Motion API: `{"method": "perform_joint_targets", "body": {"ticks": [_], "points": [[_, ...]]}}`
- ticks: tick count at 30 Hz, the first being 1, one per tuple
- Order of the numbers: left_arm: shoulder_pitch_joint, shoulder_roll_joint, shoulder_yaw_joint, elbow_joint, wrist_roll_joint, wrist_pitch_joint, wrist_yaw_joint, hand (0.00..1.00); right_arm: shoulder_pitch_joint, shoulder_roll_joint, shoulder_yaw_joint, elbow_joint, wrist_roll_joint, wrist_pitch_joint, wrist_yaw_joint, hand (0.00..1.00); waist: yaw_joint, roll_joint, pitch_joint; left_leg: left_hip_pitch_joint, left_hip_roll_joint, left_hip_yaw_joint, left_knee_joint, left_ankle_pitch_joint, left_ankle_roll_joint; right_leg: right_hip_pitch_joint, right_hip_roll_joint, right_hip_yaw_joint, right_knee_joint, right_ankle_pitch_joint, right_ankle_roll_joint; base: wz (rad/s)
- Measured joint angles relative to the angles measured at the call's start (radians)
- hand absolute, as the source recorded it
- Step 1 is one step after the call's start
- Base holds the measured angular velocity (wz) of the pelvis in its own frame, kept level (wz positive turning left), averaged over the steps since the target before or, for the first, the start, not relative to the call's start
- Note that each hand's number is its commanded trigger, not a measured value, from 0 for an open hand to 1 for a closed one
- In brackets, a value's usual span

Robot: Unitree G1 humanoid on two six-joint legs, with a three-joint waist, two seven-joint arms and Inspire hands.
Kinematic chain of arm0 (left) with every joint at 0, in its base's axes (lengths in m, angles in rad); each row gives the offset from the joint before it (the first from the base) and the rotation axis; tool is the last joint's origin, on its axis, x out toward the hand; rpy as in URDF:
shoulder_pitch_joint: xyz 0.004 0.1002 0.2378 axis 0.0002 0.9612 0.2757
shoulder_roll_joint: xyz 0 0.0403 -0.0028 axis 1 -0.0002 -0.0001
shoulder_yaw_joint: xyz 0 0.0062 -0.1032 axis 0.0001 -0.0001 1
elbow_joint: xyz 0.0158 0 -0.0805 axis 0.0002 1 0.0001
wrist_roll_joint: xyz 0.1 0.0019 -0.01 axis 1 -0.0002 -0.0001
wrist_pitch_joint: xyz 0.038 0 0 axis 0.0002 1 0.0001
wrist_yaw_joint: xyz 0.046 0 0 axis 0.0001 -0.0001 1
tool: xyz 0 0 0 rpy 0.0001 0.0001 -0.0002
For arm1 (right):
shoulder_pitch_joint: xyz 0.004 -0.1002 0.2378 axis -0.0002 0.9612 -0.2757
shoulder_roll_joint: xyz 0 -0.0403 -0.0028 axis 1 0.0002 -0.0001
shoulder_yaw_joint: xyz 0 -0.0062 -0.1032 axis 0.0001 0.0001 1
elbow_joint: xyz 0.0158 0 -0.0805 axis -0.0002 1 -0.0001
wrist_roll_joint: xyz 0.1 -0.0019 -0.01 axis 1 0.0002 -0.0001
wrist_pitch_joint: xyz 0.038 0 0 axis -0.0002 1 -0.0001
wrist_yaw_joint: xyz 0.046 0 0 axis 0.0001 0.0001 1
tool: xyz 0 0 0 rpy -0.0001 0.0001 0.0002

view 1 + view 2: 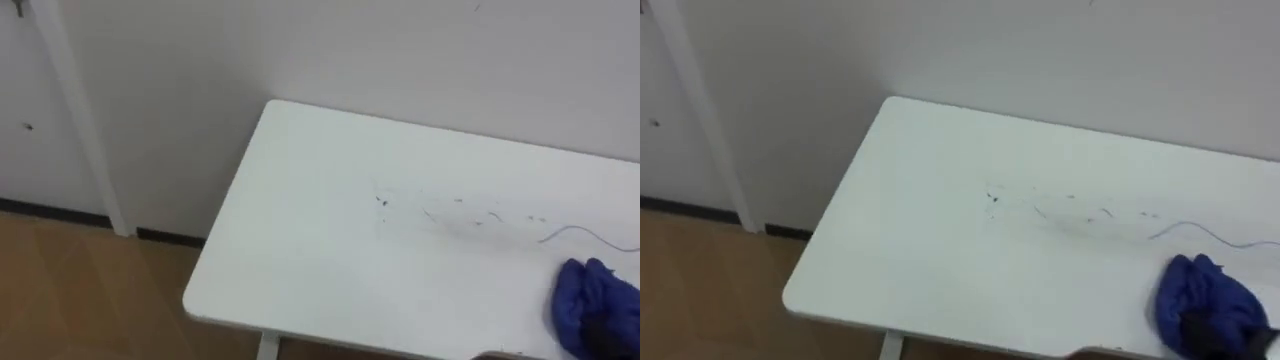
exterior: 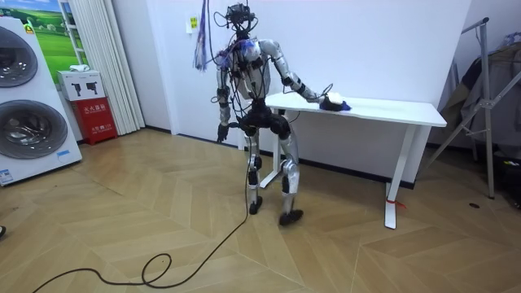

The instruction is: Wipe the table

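- White wall [image 1: 420, 50] backs the white table [image 1: 300, 260]. The robot stands at the table's end on the room view's left, leaning toward it.
- Blue cloth [image 1: 1200, 292] lies bunched on the tabletop near the front edge, with the right hand [image 1: 1228, 338] on it.
- Dark scribbled marks [image 1: 455, 213] lie apart from the fingers, to their left and toward the wall.
- Risk: the cloth may slip from under the hand mid-stroke. Likely cause: too little downward pressure.
- Risk: the cloth may drag off the table. Likely cause: a stroke started this close to the front edge.
- Risk: the stroke may fall short of the marks. Likely cause: limited reach from this stance.
- Right arm reaches out over the table, slightly bent. Cloth hides the fingers, so I cannot tell whether they lie flat or clamp it.
- Left hand [image 2: 221, 133] hangs beside the hip; it is open.
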Motion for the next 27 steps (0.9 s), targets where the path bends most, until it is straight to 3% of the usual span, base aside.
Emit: {"method": "perform_joint_targets", "body": {"ticks": [1, 2, 3, 4, 5, 6, 7, 8, 9, 10, 11, 12, 13, 14, 15, 16, 17, 19, 20, 22, 24, 27], "points": [[-0.038, 0.017, -0.021, 0.029, -0.002, -0.013, -0.005, 0.0, -0.081, 0.023, 0.072, -0.002, -0.017, 0.02, 0.026, 1.0, 0.042, -0.001, 0.0064, -0.041, 0.027, -0.007, 0.038, -0.005, -0.014, -0.016, -0.032, 0.003, -0.036, 0.014, 0.016, -0.86], [-0.069, 0.033, -0.037, 0.036, -0.005, -0.014, -0.017, 0.0, -0.187, 0.038, 0.145, -0.006, -0.053, 0.023, 0.072, 1.0, 0.084, -0.001, 0.0233, -0.089, 0.039, -0.046, 0.083, -0.014, -0.026, -0.029, -0.057, 0.004, -0.086, 0.034, 0.024, -0.85], [-0.082, 0.042, -0.04, 0.037, -0.004, -0.016, -0.027, 0.0, -0.238, 0.047, 0.177, -0.015, -0.073, 0.022, 0.1, 1.0, 0.098, 0.0, 0.0325, -0.114, 0.039, -0.081, 0.106, -0.018, -0.033, -0.033, -0.064, 0.003, -0.114, 0.046, 0.025, -0.69], [-0.116, 0.061, -0.041, 0.045, -0.007, -0.025, -0.039, 0.0, -0.323, 0.061, 0.24, -0.036, -0.113, 0.004, 0.165, 1.0, 0.117, -0.004, 0.0432, -0.165, 0.039, -0.157, 0.138, -0.022, -0.048, -0.043, -0.065, 0.0, -0.172, 0.072, 0.026, -0.26], [-0.142, 0.086, -0.056, 0.046, -0.025, -0.03, -0.047, 0.0, -0.389, 0.074, 0.282, -0.048, -0.148, -0.028, 0.213, 1.0, 0.136, -0.014, 0.0469, -0.202, 0.031, -0.237, 0.144, -0.013, -0.082, -0.05, -0.06, -0.002, -0.215, 0.105, 0.022, -0.07], [-0.151, 0.099, -0.072, 0.048, -0.044, -0.028, -0.049, 0.0, -0.414, 0.075, 0.302, -0.061, -0.158, -0.038, 0.236, 1.0, 0.143, -0.02, 0.0462, -0.213, 0.028, -0.275, 0.139, -0.01, -0.111, -0.052, -0.057, -0.001, -0.233, 0.123, 0.02, 0.21], [-0.15, 0.122, -0.076, 0.055, -0.061, -0.024, -0.055, 0.0, -0.426, 0.083, 0.318, -0.077, -0.19, -0.065, 0.272, 1.0, 0.151, -0.033, 0.0402, -0.207, 0.018, -0.347, 0.103, 0.004, -0.155, -0.05, -0.047, 0.006, -0.268, 0.161, 0.02, 0.43], [-0.133, 0.133, -0.078, 0.055, -0.092, -0.009, -0.064, 0.0, -0.428, 0.085, 0.318, -0.082, -0.231, -0.083, 0.287, 1.0, 0.15, -0.036, 0.0387, -0.184, 0.016, -0.422, 0.061, 0.015, -0.177, -0.041, -0.03, 0.004, -0.291, 0.19, 0.022, 0.47], [-0.13, 0.139, -0.078, 0.049, -0.112, 0.002, -0.069, 0.0, -0.424, 0.085, 0.318, -0.08, -0.244, -0.083, 0.289, 1.0, 0.149, -0.039, 0.0371, -0.168, 0.019, -0.455, 0.039, 0.02, -0.184, -0.038, -0.02, 0.0, -0.299, 0.204, 0.025, 0.63], [-0.096, 0.148, -0.076, 0.032, -0.132, 0.019, -0.076, 0.0, -0.402, 0.083, 0.316, -0.078, -0.275, -0.075, 0.296, 1.0, 0.133, -0.041, 0.0362, -0.142, 0.037, -0.487, 0.009, 0.027, -0.194, -0.022, -0.005, -0.029, -0.315, 0.229, 0.03, 0.88], [-0.061, 0.147, -0.074, 0.023, -0.137, 0.031, -0.079, 0.0, -0.361, 0.077, 0.31, -0.093, -0.316, -0.073, 0.3, 1.0, 0.096, -0.04, 0.0369, -0.123, 0.05, -0.521, -0.004, 0.035, -0.196, 0.005, 0.012, -0.071, -0.327, 0.237, 0.027, 0.96], [-0.048, 0.145, -0.074, 0.022, -0.145, 0.033, -0.081, 0.0, -0.325, 0.074, 0.297, -0.114, -0.319, -0.077, 0.301, 1.0, 0.086, -0.04, 0.0364, -0.117, 0.054, -0.53, -0.009, 0.035, -0.21, 0.012, 0.024, -0.084, -0.326, 0.237, 0.028, 1.11], [-0.022, 0.13, -0.068, 0.012, -0.151, 0.034, -0.086, 0.0, -0.259, 0.065, 0.277, -0.188, -0.316, -0.099, 0.297, 1.0, 0.054, -0.029, 0.0275, -0.127, 0.081, -0.514, -0.001, 0.037, -0.25, 0.02, 0.039, -0.153, -0.283, 0.199, 0.105, 1.05], [-0.015, 0.07, -0.068, 0.012, -0.153, 0.033, -0.087, 0.0, -0.21, 0.048, 0.269, -0.216, -0.31, -0.107, 0.296, 1.0, 0.021, 0.003, 0.0066, -0.138, 0.136, -0.41, 0.036, 0.063, -0.229, 0.02, 0.062, -0.204, -0.219, 0.154, 0.064, 0.96], [-0.008, 0.045, -0.07, 0.014, -0.153, 0.025, -0.088, 0.0, -0.197, 0.046, 0.269, -0.221, -0.307, -0.102, 0.3, 1.0, 0.019, 0.006, 0.0028, -0.132, 0.133, -0.335, 0.039, 0.078, -0.212, 0.024, 0.055, -0.208, -0.205, 0.13, 0.06, 0.48], [0.006, -0.002, -0.071, 0.014, -0.151, 0.002, -0.09, 0.0, -0.194, 0.039, 0.28, -0.247, -0.311, -0.086, 0.327, 1.0, 0.023, 0.028, -0.0025, -0.105, 0.109, -0.217, 0.043, 0.075, -0.199, 0.027, 0.054, -0.209, -0.192, 0.107, 0.043, 0.0], [0.003, -0.027, -0.071, 0.013, -0.152, -0.014, -0.09, 0.0, -0.197, 0.039, 0.287, -0.276, -0.316, -0.07, 0.357, 1.0, 0.023, 0.04, 0.0015, -0.095, 0.067, -0.162, 0.037, 0.065, -0.175, 0.019, 0.056, -0.203, -0.189, 0.089, 0.026, -0.09], [-0.012, -0.031, -0.065, 0.011, -0.161, -0.013, -0.09, 0.0, -0.208, 0.041, 0.297, -0.292, -0.322, -0.068, 0.391, 1.0, 0.03, 0.034, 0.0128, -0.066, 0.003, -0.156, -0.01, 0.071, -0.132, 0.015, 0.074, -0.198, -0.193, 0.074, 0.003, -0.18], [-0.016, -0.03, -0.063, 0.004, -0.163, -0.006, -0.088, 0.0, -0.221, 0.039, 0.3, -0.293, -0.32, -0.068, 0.415, 1.0, 0.051, 0.03, 0.0165, -0.041, -0.003, -0.153, -0.054, 0.076, -0.128, 0.002, 0.094, -0.175, -0.194, 0.066, -0.01, -0.41], [0.004, -0.035, -0.066, -0.023, -0.189, -0.006, -0.09, 0.0, -0.238, 0.037, 0.31, -0.292, -0.32, -0.071, 0.431, 1.0, 0.077, 0.029, 0.0251, -0.01, -0.001, -0.154, -0.111, 0.098, -0.142, -0.013, 0.119, -0.136, -0.195, 0.062, -0.024, -0.57], [0.024, -0.041, -0.065, -0.033, -0.221, -0.006, -0.095, 0.0, -0.238, 0.029, 0.316, -0.28, -0.317, -0.103, 0.424, 1.0, 0.079, 0.028, 0.0255, 0.008, -0.003, -0.147, -0.154, 0.115, -0.148, -0.022, 0.126, -0.12, -0.198, 0.062, -0.029, -0.32], [0.054, -0.043, -0.018, -0.036, -0.223, -0.006, -0.094, 0.0, -0.229, 0.021, 0.296, -0.23, -0.299, -0.164, 0.376, 1.0, 0.065, 0.005, 0.0261, 0.021, -0.007, -0.146, -0.202, 0.133, -0.152, -0.017, 0.132, -0.129, -0.214, 0.065, -0.031, 0.06]]}}
